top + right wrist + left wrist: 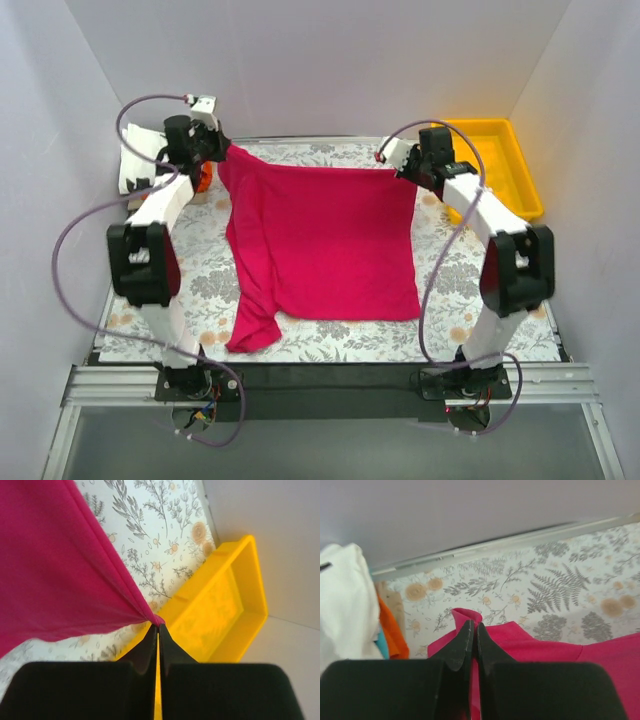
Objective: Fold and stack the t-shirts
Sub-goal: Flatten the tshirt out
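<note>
Left fingers (470, 632): clamped on red shirt (320, 240) corner.
Right fingers (154, 635): clamped on other corner.
Risk: shallow pinch; uneven pull may slip cloth.

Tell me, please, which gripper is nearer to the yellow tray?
Right. The right gripper, shut on a corner of the red t-shirt, is just beside the yellow tray. The left gripper holds the other far corner, across the shirt's width, far from the tray.

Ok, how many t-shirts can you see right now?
4. The magenta t-shirt is spread mid-table, its far corners pinched by the left gripper and right gripper. The white t-shirt, orange t-shirt and light blue t-shirt sit piled at far left; others may be hidden there.
</note>
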You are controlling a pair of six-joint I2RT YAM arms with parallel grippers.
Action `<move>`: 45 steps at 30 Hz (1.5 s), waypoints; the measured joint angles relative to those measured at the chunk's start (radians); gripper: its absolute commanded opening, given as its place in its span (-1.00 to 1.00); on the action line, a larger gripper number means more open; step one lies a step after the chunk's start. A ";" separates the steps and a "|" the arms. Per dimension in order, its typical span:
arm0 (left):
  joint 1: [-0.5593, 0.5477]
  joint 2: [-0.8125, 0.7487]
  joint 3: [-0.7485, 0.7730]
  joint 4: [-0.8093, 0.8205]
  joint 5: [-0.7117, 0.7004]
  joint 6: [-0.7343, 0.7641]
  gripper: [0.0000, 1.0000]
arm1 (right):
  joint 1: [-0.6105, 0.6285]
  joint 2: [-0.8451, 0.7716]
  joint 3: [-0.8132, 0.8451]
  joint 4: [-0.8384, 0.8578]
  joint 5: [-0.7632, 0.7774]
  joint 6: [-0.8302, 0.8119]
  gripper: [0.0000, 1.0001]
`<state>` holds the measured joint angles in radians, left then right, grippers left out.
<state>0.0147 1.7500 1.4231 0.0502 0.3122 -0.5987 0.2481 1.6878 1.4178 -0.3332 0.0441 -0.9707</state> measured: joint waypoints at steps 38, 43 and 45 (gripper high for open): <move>-0.025 0.306 -0.013 -0.235 -0.090 -0.011 -0.76 | 0.018 0.365 0.154 -0.319 -0.257 0.512 -0.69; -0.025 0.390 0.059 -0.254 -0.105 -0.019 -0.76 | 0.018 0.406 0.145 -0.311 -0.253 0.530 -0.71; -0.024 0.418 0.092 -0.253 -0.132 -0.018 -0.76 | 0.016 0.407 0.138 -0.293 -0.237 0.531 -0.71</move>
<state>-0.0093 2.1685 1.5146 -0.2028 0.1806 -0.6170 0.2642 2.0953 1.5558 -0.6262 -0.1932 -0.4393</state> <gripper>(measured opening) 0.121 0.144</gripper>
